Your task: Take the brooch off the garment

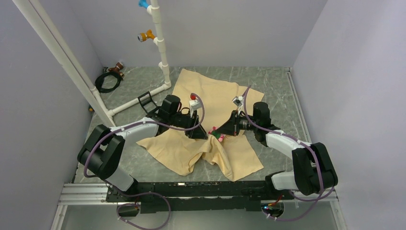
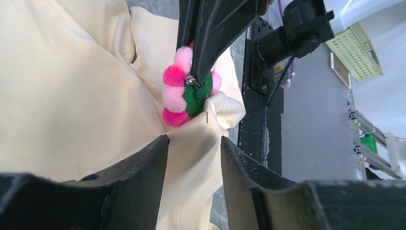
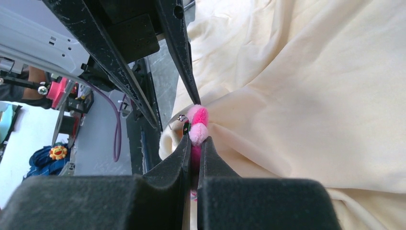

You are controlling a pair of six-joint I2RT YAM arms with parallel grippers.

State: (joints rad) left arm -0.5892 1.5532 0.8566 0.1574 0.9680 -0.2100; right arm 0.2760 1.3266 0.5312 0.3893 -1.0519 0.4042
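My right gripper (image 3: 194, 140) is nearly closed, its jaws clamped on the pink brooch (image 3: 197, 125). My left gripper (image 2: 194, 143) stands partly open, with a raised fold of the garment (image 2: 72, 96) filling the gap between its fingers (image 2: 155, 158). The brooch sits at 12 o'clock from those fingertips, its pin in the cloth. From above, the left gripper is at 9 o'clock of the brooch and the right at 3 o'clock, over the rumpled garment on the table (image 1: 268, 81).

Right gripper (image 3: 195, 142) clamped on brooch (image 3: 197, 116); garment (image 3: 311, 96) bunched beside.
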